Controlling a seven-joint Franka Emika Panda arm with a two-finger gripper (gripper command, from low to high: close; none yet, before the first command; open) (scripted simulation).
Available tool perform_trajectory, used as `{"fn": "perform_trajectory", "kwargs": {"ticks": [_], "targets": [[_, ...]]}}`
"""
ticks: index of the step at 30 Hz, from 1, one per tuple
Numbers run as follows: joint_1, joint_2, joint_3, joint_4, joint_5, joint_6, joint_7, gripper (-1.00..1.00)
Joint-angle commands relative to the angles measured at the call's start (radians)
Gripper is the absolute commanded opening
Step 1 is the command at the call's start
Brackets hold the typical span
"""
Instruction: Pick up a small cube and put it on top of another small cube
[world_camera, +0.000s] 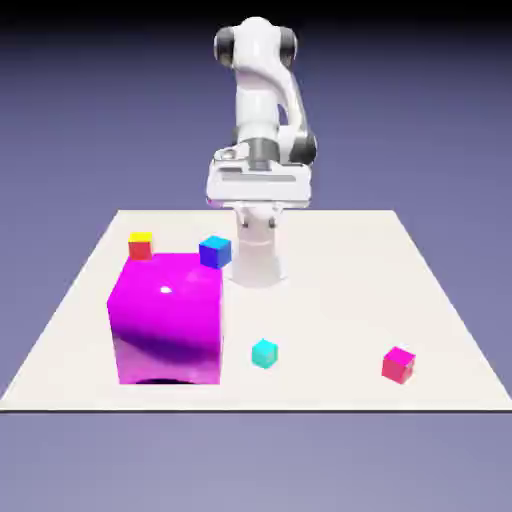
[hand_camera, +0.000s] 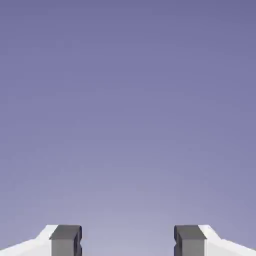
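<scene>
Several small cubes are in view: a red one with a yellow top (world_camera: 140, 245) on top of a large magenta cube, a blue one (world_camera: 215, 251) beside it, and on the white table a cyan one (world_camera: 264, 353) near the front middle and a pink-red one (world_camera: 398, 364) at the front right. My gripper (world_camera: 258, 188) hangs high above the table's back, far from every cube. In the hand view only the backdrop shows, and the gripper (hand_camera: 127, 242) is open, its grey fingertips (hand_camera: 65, 240) wide apart with nothing between them.
A large glossy magenta cube (world_camera: 167, 318) stands at the exterior view's left, beneath the red and blue cubes. The robot's white base (world_camera: 256, 262) rises right of the blue cube.
</scene>
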Motion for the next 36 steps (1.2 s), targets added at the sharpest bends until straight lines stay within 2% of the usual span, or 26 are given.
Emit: {"fn": "perform_trajectory", "kwargs": {"ticks": [1, 19, 21, 27, 28, 36], "targets": [[0.024, 0.036, -0.018, 0.01, -0.011, -0.022, -0.028, 0.0], [0.454, 0.688, -0.348, 0.191, -0.201, -0.424, -0.54, 0.0], [0.455, 0.69, -0.349, 0.191, -0.202, -0.425, -0.542, 0.0], [0.393, 0.903, -0.293, 0.202, -0.15, -0.225, -0.571, 0.0], [0.393, 0.903, -0.293, 0.202, -0.15, -0.225, -0.571, -1.0], [0.463, 0.705, -0.308, 0.232, -0.211, -0.449, -0.557, -1.0]]}}
